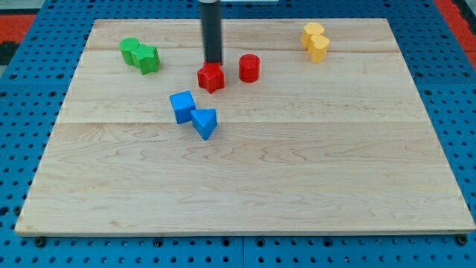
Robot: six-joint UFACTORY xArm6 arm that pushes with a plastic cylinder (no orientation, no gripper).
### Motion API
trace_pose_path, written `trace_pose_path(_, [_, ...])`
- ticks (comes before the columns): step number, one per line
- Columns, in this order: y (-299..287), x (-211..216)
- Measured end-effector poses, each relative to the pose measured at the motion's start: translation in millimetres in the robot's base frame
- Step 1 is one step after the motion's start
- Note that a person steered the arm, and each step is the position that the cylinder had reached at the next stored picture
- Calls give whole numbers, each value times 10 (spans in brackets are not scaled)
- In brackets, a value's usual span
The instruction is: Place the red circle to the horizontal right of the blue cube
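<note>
Writing: I can read no brand, label or lettering on anything here.
My rod: it comes down straight and upright from the view's top, dark along its whole length.
My tip: it sits at the upper edge of the red star-like block, touching or nearly so; I cannot tell which. It grasps nothing, being a bare rod end.
Red circle: a short red cylinder standing on its flat end, just to the view's right of the red star-like block, a small gap between them.
Blue cube: lower and to the view's left of the red circle, touching the blue triangular block at its lower right.
Green blocks: two together near the view's top left.
Yellow blocks: two together near the view's top right.
Board: pale wood.
</note>
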State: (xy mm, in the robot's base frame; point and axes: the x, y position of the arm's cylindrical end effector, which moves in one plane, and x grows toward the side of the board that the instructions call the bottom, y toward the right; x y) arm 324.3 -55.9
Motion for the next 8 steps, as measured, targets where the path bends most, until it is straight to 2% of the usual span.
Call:
trace_pose_path(1, [819, 265])
trace_pose_path(2, [828, 190])
trace_pose_path(3, [477, 22])
trace_pose_path(5, [1113, -323])
trace_pose_path(6, [1702, -218])
trace_pose_path(7, [1899, -62])
trace_pose_path(8, [1736, 232])
